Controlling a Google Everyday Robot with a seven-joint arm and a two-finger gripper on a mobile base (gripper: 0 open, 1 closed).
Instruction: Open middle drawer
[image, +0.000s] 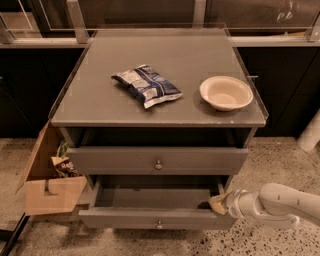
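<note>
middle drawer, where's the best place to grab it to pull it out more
Probably the small round knob at the centre of the front of the middle drawer, approached straight from the front. It sticks out, and a central pull should keep the wide drawer from skewing. The drawer is partly out, so the front's top edge also offers a hold; the gripper is at that edge's right end.

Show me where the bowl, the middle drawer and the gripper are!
bowl (226, 93), camera view, its inside bottom.
middle drawer (125, 218), camera view, its grey front panel.
gripper (219, 203), camera view, its tip at the drawer's right end.
</note>
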